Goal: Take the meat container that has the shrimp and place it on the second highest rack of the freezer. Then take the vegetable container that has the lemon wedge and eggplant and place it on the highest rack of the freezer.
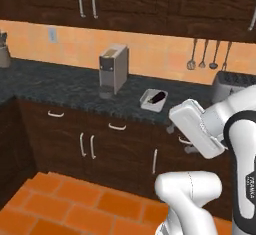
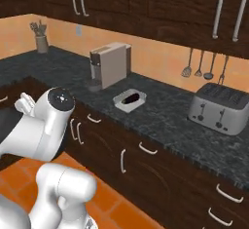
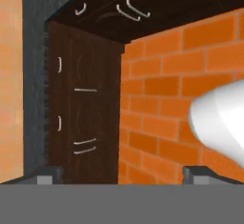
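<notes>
On the far left of the dark counter (image 1: pixel 60 86) stands a small pot of tools (image 2: pixel 42 42), cut off at the edge in the left base view. Next comes a grey coffee machine (image 1: pixel 113 69). Just to its right, near the counter's front edge, lies the vegetable container (image 1: pixel 153 100). It holds the eggplant (image 1: pixel 158 97), a dark lump, and the picture is too blurry to make out a lemon wedge beside it. Farther right, four kitchen tools (image 2: pixel 204 63) hang on the orange wall, and a silver toaster (image 2: pixel 220 107) sits below them; the white arm hides part of the toaster in the left base view. The arm is folded low in front of the brown cupboards (image 1: pixel 100 144). In the hand view the gripper (image 3: pixel 124 175) has its two dark tips spread wide apart with nothing between them, pointing at cupboard doors and the orange tiled floor (image 3: pixel 176 94).
</notes>
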{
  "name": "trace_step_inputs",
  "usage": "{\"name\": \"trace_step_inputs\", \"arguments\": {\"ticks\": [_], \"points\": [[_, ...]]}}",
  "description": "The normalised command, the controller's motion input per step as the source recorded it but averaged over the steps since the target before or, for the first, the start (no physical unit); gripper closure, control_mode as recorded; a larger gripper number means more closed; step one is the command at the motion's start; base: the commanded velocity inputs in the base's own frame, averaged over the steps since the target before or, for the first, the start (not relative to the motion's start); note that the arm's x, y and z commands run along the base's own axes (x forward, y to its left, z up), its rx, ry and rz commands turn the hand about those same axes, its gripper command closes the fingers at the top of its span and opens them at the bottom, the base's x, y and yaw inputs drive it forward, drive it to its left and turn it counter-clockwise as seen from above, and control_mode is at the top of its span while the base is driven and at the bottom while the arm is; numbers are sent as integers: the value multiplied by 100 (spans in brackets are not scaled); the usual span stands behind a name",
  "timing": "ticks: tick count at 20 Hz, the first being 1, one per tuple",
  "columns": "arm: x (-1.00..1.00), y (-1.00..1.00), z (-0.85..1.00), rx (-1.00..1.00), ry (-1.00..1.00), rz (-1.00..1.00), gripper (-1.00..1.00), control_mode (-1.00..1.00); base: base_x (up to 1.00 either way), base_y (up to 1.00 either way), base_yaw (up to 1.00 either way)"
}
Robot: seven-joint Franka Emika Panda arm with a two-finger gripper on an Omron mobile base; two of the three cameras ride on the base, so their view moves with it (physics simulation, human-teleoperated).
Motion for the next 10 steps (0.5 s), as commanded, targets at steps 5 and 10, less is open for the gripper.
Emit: {"name": "trace_step_inputs", "arguments": {"ticks": [5, 10], "points": [[0, 0, 0, 0, 0, 0, -100, 100, 100, 20, -50], [0, 0, 0, 0, 0, 0, -100, 100, 77, 50, -41]]}}
